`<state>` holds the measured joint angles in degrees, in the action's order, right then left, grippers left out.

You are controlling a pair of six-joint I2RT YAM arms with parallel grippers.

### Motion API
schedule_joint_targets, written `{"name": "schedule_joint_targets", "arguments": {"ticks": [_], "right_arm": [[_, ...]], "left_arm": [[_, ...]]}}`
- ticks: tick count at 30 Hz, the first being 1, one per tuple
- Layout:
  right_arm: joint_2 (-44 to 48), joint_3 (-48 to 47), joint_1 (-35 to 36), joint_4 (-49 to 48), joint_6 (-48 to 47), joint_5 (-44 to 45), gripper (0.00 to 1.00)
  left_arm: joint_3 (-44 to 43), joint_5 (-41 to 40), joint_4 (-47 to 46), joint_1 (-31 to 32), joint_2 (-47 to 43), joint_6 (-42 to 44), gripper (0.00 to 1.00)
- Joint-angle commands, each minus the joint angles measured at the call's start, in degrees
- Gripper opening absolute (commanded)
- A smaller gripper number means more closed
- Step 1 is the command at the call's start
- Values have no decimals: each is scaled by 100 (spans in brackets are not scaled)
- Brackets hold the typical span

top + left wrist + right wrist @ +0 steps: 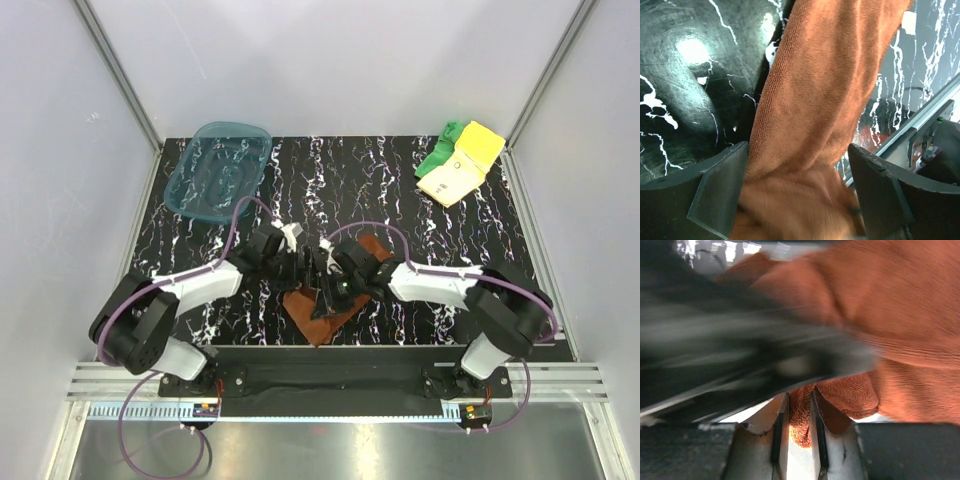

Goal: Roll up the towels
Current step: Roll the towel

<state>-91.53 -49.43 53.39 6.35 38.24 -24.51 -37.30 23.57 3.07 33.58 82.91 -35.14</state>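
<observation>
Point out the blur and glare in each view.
Top external: sharp, evenly lit table. Left wrist: bright glare patch on the table at upper left; the rust-brown towel blurs near the bottom edge. Right wrist: a dark smeared shape crosses the left half in motion blur; towel fibres by the right hand are crisp.

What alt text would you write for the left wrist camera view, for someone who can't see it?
A rust-brown towel runs up the middle of the frame, between the left arm's dark fingers, which stand wide apart. Beneath is a black table with white marble veins; a metal rail crosses the right edge.
</observation>
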Motion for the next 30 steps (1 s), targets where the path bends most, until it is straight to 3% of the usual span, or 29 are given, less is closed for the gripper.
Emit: {"name": "schedule_joint_targets", "arguments": {"ticks": [1,11,14,23,30], "right_arm": [[-365,310,-153,-493,640,-651,0],[-963,1287,-460,-2647,1739,-1258,0],[-885,1155,-478,-2569,1731,-1267,0],[-638,101,-539,-891,1572,-1318,0],[-1157,223,-821,-1573,2125,-1829,0]], "left_arm": [[-401,-256,245,-1,-346,182,86],[-805,-1794,1327,-133,-1154,262,86],[-858,-1953,1609,-133,-1584,279,86],[-322,-1549,1697,-124,-2684,68,87],[231,-1303,1592,-115,-3131,-151,86]]}}
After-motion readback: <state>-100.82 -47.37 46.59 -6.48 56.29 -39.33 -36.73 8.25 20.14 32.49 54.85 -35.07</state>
